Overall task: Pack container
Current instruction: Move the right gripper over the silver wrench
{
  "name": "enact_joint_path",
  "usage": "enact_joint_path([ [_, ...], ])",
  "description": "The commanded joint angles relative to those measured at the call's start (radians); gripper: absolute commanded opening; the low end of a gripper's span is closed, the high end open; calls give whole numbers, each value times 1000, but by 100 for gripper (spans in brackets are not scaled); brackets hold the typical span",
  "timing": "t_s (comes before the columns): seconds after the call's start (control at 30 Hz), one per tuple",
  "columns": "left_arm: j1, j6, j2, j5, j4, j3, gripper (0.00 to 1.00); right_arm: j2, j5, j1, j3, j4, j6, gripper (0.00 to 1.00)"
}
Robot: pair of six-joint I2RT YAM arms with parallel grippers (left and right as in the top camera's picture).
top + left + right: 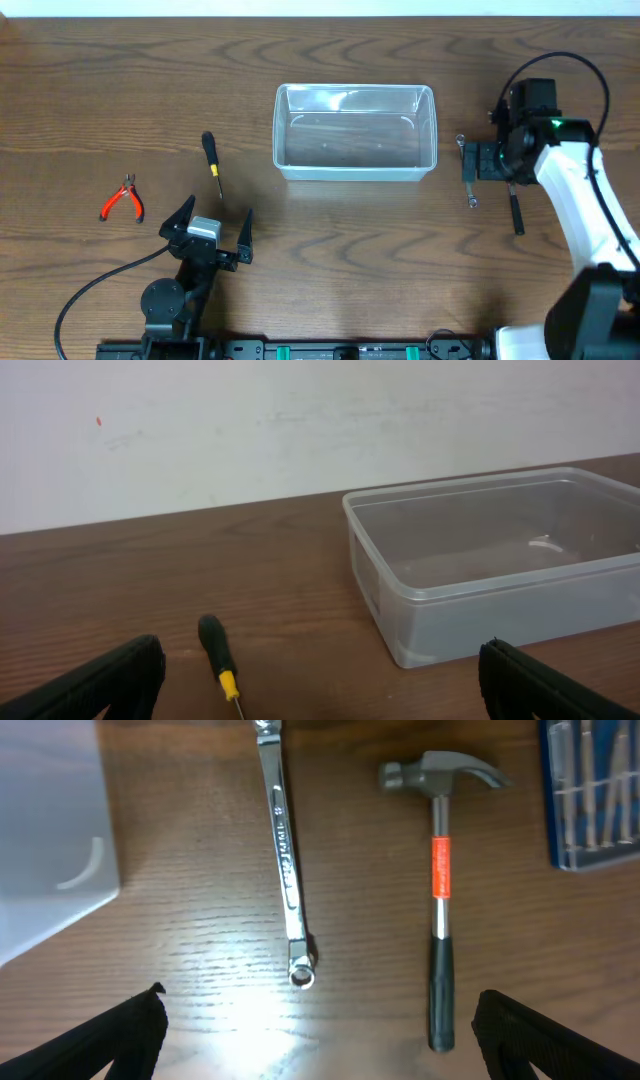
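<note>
clear container (355,173) upright at mid-table, toward the far edge. left of container: black-and-yellow screwdriver (212,160), red-handled pliers (123,200) farther out. right of container: wrench (286,850), beside it a red-banded hammer (438,890), then a blue tool case (590,790) at frame edge. left gripper (217,212) near side, left of container, jaws wide apart. right gripper (318,1005) over wrench and hammer, jaws wide apart. dark wood-grain table (400,260); plain white wall (300,430) behind container.
</note>
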State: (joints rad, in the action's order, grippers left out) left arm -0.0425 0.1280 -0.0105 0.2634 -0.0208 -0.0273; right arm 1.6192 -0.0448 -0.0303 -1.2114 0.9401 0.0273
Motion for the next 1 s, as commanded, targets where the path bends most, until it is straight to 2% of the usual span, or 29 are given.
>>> enact_joint_path([
  [0.0, 4, -9, 6, 24, -26, 23, 98, 30, -11, -6, -21, -19, -45, 99],
  [0.27, 4, -9, 6, 24, -26, 23, 98, 60, 2, -7, -21, -90, -123, 99],
  [0.97, 4, -9, 6, 24, -26, 23, 98, 167, 49, -12, -21, -144, -118, 99],
])
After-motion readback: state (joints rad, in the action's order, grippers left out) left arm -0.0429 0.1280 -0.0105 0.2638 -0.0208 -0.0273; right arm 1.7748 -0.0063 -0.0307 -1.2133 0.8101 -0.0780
